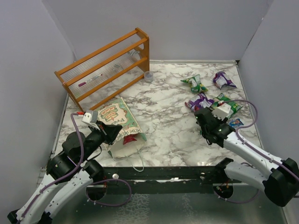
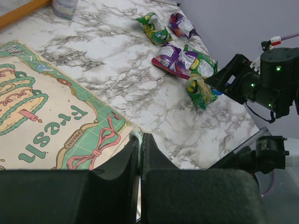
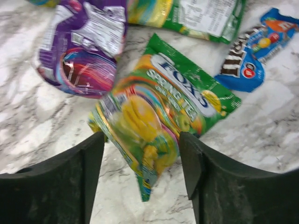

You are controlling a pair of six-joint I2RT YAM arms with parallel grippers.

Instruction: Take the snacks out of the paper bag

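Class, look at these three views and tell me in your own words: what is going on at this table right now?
The left gripper is shut on an edge of the green paper bag, which is held open above the marble table with a red foil packet showing at its mouth. The right gripper stands open around a green foil packet, beside a purple foil packet and a blue foil packet lying out on the right.

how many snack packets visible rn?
7. Far green, far purple; mid purple, mid green; Fox's between open fingers of right gripper; blue beside it; red in bag mouth. Bag may hide more.
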